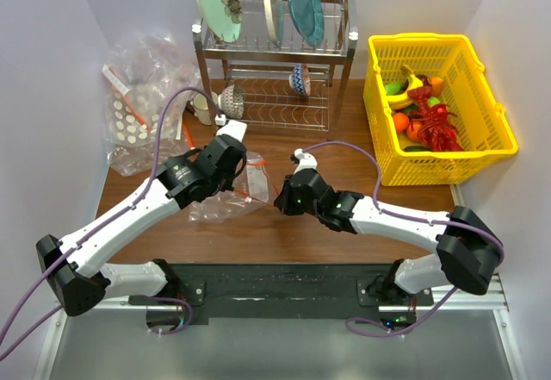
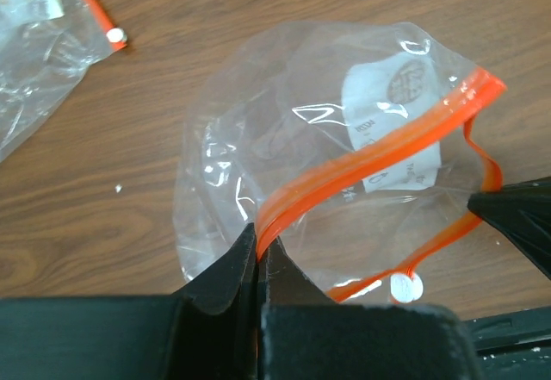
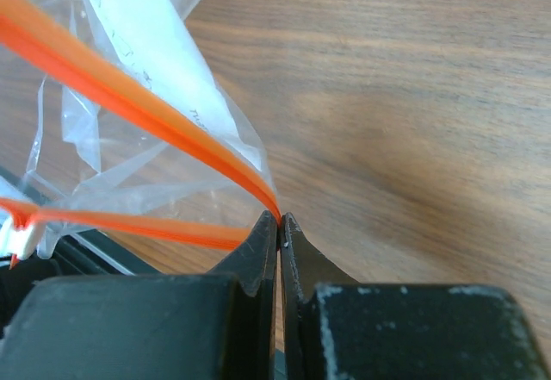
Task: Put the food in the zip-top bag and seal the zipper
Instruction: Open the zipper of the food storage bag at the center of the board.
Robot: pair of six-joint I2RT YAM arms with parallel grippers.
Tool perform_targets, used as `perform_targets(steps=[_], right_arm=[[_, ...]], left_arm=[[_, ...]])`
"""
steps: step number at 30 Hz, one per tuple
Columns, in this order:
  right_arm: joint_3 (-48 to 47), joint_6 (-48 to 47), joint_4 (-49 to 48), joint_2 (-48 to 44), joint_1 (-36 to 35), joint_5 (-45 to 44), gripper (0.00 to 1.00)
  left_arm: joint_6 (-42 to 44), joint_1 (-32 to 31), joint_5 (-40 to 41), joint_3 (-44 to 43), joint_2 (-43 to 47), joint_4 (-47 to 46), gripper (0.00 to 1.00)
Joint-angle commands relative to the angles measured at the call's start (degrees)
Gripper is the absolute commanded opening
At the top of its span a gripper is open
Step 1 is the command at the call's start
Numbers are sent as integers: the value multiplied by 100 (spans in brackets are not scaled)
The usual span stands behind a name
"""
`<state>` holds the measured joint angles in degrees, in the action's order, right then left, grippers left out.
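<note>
The zip-top bag (image 1: pixel 225 203) is held up over the wooden table (image 1: pixel 344 229) between the two arms, its mouth gaping. The left gripper (image 2: pixel 260 255) is clamped partway along one strip of the orange-red zipper (image 2: pixel 370 160), and the right gripper (image 3: pixel 280 225) is pinched tight partway along the opposite strip, so the two strips bow apart. The lobster (image 1: pixel 441 130) and the orange (image 1: pixel 400 121) sit in the yellow basket (image 1: pixel 495 147), well apart on the right; a green piece among them may be the small fruit, too small to tell
</note>
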<state>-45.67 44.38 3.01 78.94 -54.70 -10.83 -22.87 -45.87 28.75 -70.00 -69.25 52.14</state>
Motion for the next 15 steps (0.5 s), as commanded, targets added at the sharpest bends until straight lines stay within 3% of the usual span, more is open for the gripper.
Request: perform_targets(steps=[1,7,15], right_arm=[[-407,-386,385,52,56,142,0],[-680,-527,542,-71,56,346,0],[-162,-237,1290,-124,204,-886,0]], left_arm=[[319,69,-528,188,97,-695,0],[178,-36,-942,610,-44,-1171,0],[222,306,508,145,122,-442,0]])
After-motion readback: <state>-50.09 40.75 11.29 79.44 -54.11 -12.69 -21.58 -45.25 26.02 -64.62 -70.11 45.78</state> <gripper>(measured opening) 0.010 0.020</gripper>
